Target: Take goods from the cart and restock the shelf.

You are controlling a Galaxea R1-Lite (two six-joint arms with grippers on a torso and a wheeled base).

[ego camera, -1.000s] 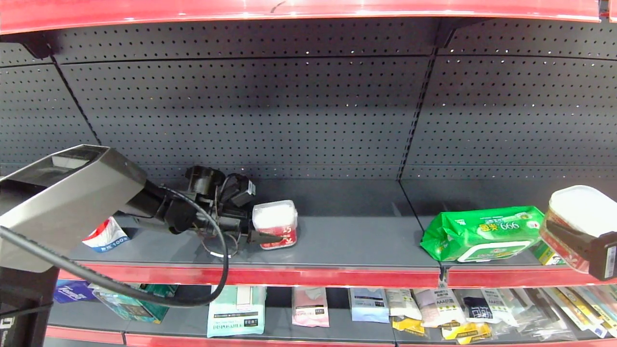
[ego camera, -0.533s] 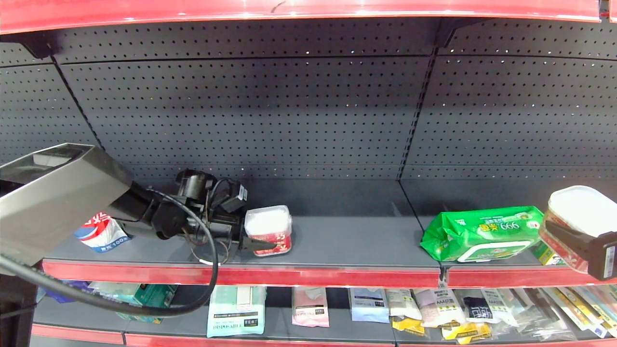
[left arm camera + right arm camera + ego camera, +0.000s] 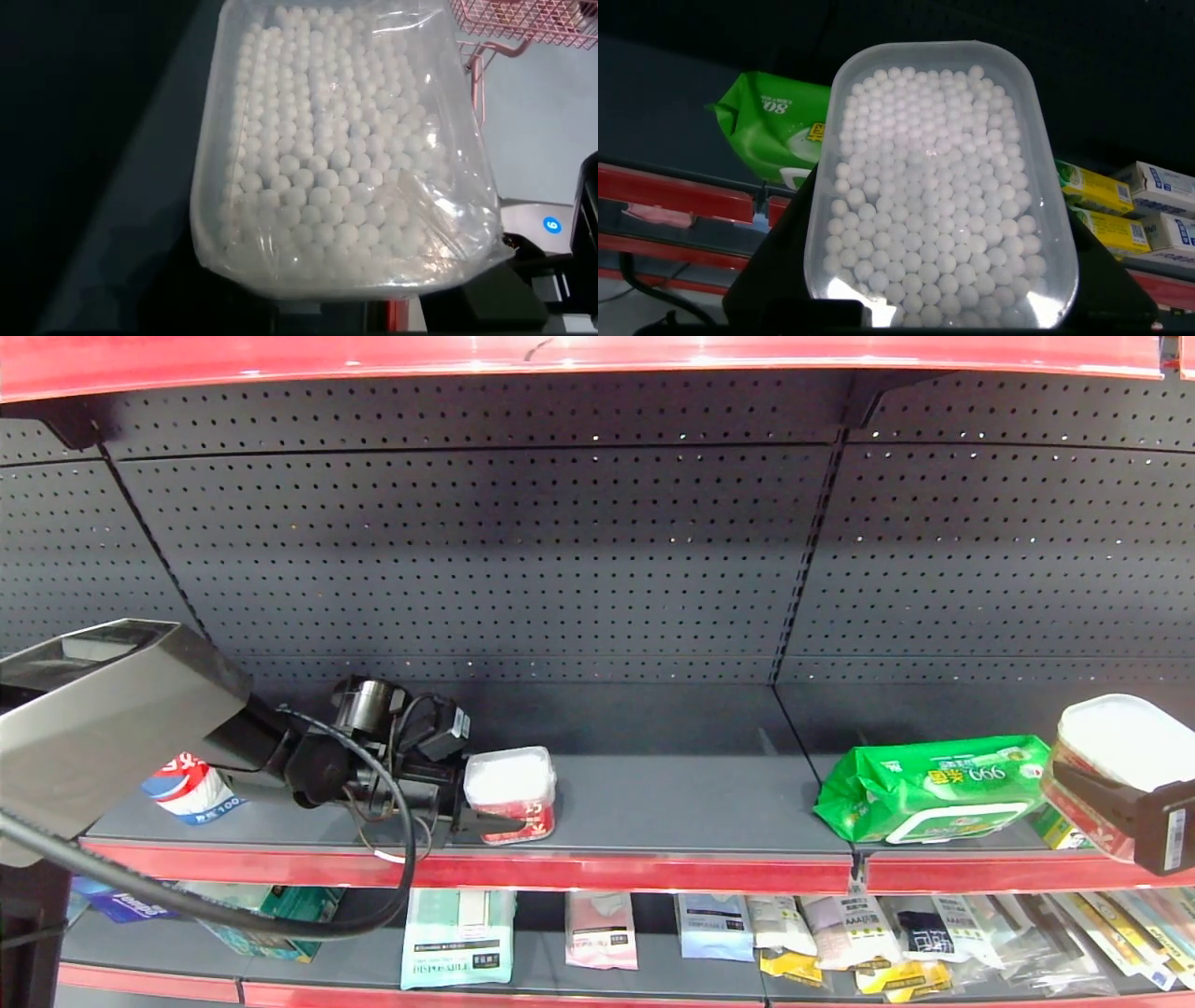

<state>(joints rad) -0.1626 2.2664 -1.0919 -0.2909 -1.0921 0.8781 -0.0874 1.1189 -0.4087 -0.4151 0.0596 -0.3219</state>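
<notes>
Left tub [image 3: 511, 782] of white beads is low over the grey shelf [image 3: 672, 803], close to its red front lip. The left gripper [image 3: 509, 807] is closed around its sides, with one black finger lying along the near face. I can't tell whether the base is actually down on the board. A small blue-and-red packet [image 3: 191, 789] stands behind the arm, well apart. At the right edge, the right gripper [image 3: 1134, 817] is clamped on the right tub [image 3: 1116, 747], which hangs out in front of the shelf just beside the green wipes pack [image 3: 934, 784].

Over to the left wrist view — the left tub [image 3: 346, 159] shows its film-sealed top packed with beads, and the pink cart [image 3: 533, 19] stands beyond it.

The right wrist view looks down on the right tub [image 3: 938, 187] sitting level in the black jaws. The green wipes pack [image 3: 771, 121] and some small boxes [image 3: 1148, 191] lie on the shelf behind.

Judging by this, the placing needs care — the tub looks very near the lip. It should be set flat and eased farther back. The fingers should part only once the base bears weight, then draw straight out so they don't drag it forward.
</notes>
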